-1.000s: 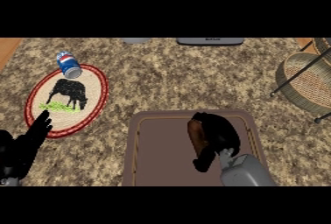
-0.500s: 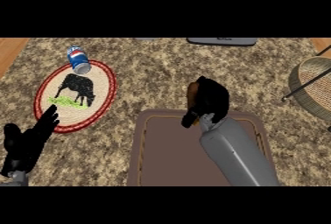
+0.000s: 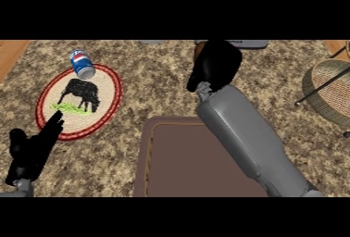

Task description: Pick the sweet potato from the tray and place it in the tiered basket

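**Two robot hands over the bench, the right one carrying the sweet potato**

Two robot hands are showing above the speckled bench (image 3: 157, 92). The right robot hand (image 3: 217, 65) is hanging near twelve o'clock, beyond the far edge of the brown tray (image 3: 145, 152), with its grey forearm running back toward five o'clock across the tray's right side. Its fingers are curling round the sweet potato (image 3: 199, 49), and only an orange-brown sliver of that thing is peeking out at the hand's upper left; the rest is hidden behind the black fingers. So the sweet potato is sitting in the hand, clear of the tray and well apart from the tiered basket (image 3: 329, 90), which is lying at the three o'clock edge with a dark wire crossing its woven bowl.

The left robot hand (image 3: 33, 150) is resting at eight o'clock, released, fingers straight and pointing up, its tips just overlapping the near rim of the red-rimmed plate (image 3: 113, 99) painted with a cow. A blue soda can (image 3: 82, 64) is lying tilted at the plate's far rim, near ten o'clock.
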